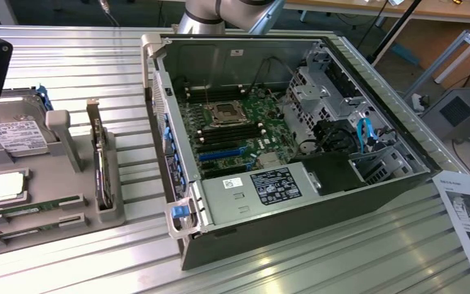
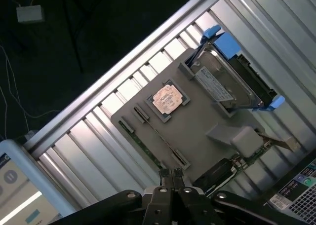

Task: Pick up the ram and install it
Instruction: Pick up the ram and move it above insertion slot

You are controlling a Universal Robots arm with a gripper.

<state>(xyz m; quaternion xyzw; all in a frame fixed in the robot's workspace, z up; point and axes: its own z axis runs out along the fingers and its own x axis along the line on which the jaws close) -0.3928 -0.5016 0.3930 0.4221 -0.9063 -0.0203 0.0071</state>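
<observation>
— Wrist view first: where does the ram point(image 2: 159, 135) sit?

— On edge in its slot on the grey tray point(image 2: 207, 146), just beside the silver chip point(image 2: 167, 99). A second stick point(image 2: 144, 147) lies parallel on the ram's other side, close by and looking the same. So I only judge the one next to the chip to be ours.

— And the hand point(image 2: 173, 174)?

— Raised above the tray, over one end of the two sticks and touching neither. Its fingers are pressed together and carry nothing.

— What does the exterior view add?

— The tray is on the exterior view's left. The ram point(image 1: 35, 207) is in its near part, the chip point(image 1: 5, 185) just beyond it, and a drive point(image 1: 14, 131) farther off. The open case point(image 1: 284, 226) lies to the right on the same slatted surface point(image 1: 96, 61), with its board point(image 1: 243, 116) facing up.

— So the step in hand is the reach for the pick. How should it be done well?

— I'd part the fingers while high, since shut they cannot straddle the stick. Line them across the thin board, centred along its length, so that it lifts level. Come straight down: the neighbour is close, and a skewed approach could nudge it or catch the end clips. Grip the flat faces lightly, since so thin a board probably flexes.
</observation>
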